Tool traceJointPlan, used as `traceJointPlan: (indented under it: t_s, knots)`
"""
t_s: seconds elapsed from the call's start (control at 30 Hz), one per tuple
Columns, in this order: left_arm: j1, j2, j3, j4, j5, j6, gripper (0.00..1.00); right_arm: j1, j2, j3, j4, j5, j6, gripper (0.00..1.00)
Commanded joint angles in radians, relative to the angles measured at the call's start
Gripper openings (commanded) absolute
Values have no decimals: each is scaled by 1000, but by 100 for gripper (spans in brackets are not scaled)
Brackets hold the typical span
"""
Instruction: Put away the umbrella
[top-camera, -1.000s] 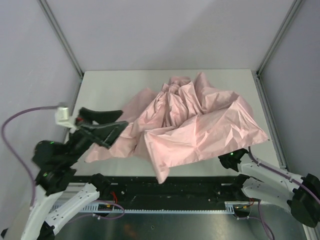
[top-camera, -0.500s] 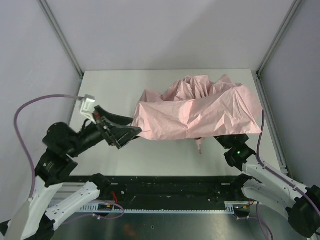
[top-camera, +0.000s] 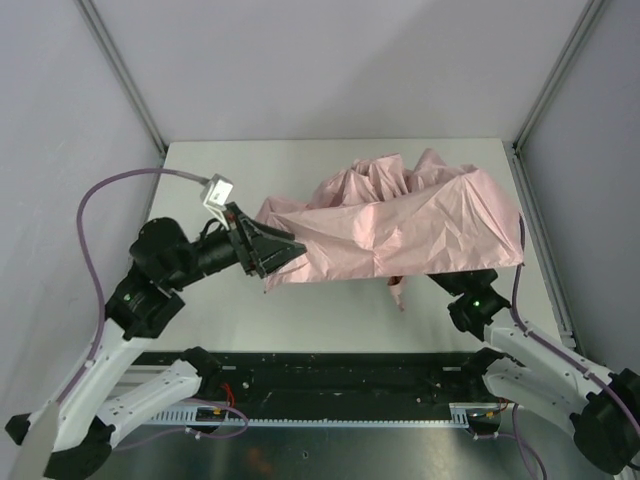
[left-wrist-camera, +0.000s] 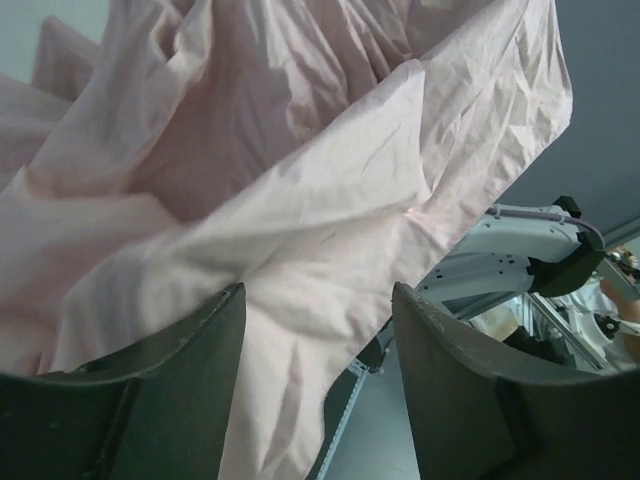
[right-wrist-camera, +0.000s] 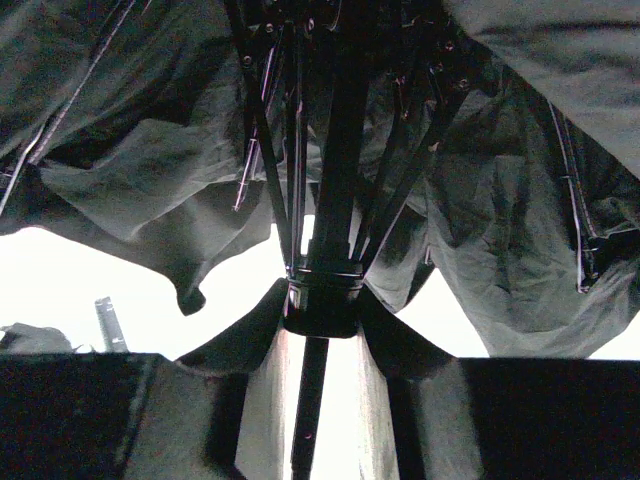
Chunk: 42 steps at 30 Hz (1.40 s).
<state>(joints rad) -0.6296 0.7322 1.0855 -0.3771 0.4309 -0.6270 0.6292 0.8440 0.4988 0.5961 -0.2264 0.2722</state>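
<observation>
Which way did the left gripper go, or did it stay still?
Yes: the left gripper went right, away from the table's left edge, toward the umbrella.

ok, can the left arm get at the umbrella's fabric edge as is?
Likely yes: the left gripper sits at the left hem of the umbrella, jaws apart, fabric hanging between its fingers, nothing blocking.

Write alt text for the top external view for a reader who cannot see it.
A crumpled pale pink umbrella sits half collapsed over the white table, its canopy raised off it. The left gripper is at the canopy's left edge with jaws open, and the right arm reaches under its right side.
</observation>
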Motion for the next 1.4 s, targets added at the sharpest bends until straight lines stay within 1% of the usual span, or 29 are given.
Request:
traceJointPlan:
  t_s: [0.0, 0.07, 0.1, 0.2, 0.23, 0.27, 0.4, 0.47, 0.57, 0.7, 0.73, 0.8, 0.87, 0.93, 1.0, 1.03, 1.07, 1.13, 1.17, 1.27, 1.3, 1.37]
  knots:
    - [-12, 85, -40, 280, 104, -59, 61, 16, 61, 17, 213, -178, 97, 0]
    - [-55, 166, -31, 417, 137, -95, 58, 46, 110, 17, 281, -230, 135, 0]
    - [-84, 206, -8, 449, 140, -99, 57, 60, 132, 17, 305, -242, 148, 0]
    - [-139, 293, 80, 474, 159, -83, 55, 68, 169, 14, 349, -244, 192, 0]
    - [-145, 293, 92, 475, 165, -80, 56, 54, 170, 10, 352, -242, 208, 0]
    - [-147, 281, 94, 471, 167, -73, 59, 36, 166, 7, 351, -240, 222, 0]
    - [-147, 129, 16, 417, 148, -41, 82, -55, 124, 3, 283, -242, 235, 0]
    - [-146, 26, -33, 366, 123, -44, 88, -102, 101, 3, 249, -258, 230, 0]
    - [-142, -104, -55, 234, 53, -33, 90, -142, 76, 3, 205, -276, 205, 0]
    - [-141, -209, -39, 42, -119, -18, 90, -150, 56, 4, 184, -289, 189, 0]
    - [-141, -220, -37, 7, -167, -23, 94, -149, 55, 4, 191, -295, 192, 0]
    - [-142, -221, -36, -38, -242, -39, 98, -144, 50, 4, 203, -303, 197, 0]
    - [-141, -199, -30, -64, -286, -46, 99, -136, 41, 4, 206, -307, 196, 0]
    - [-141, -170, -24, -71, -301, -51, 99, -129, 33, 4, 208, -315, 198, 0]
    - [-141, -129, -10, -64, -280, -45, 98, -119, 27, 5, 207, -324, 202, 0]
    - [-141, -103, 0, -54, -260, -36, 96, -112, 26, 5, 202, -326, 202, 0]
    - [-140, -77, 13, -43, -238, -28, 90, -101, 26, 5, 194, -326, 197, 0]
    - [-140, -24, 32, 0, -184, -17, 76, -68, 32, 5, 181, -321, 181, 0]
    - [-141, 4, 36, 29, -158, -16, 68, -42, 40, 4, 181, -320, 174, 0]
    - [-145, 103, 54, 145, -69, -34, 33, 32, 85, 4, 226, -339, 174, 0]
    - [-155, 140, 63, 184, -42, -45, 25, 55, 107, 4, 258, -345, 182, 0]
    - [-198, 225, 89, 247, -25, -56, 17, 95, 169, 4, 336, -343, 216, 0]
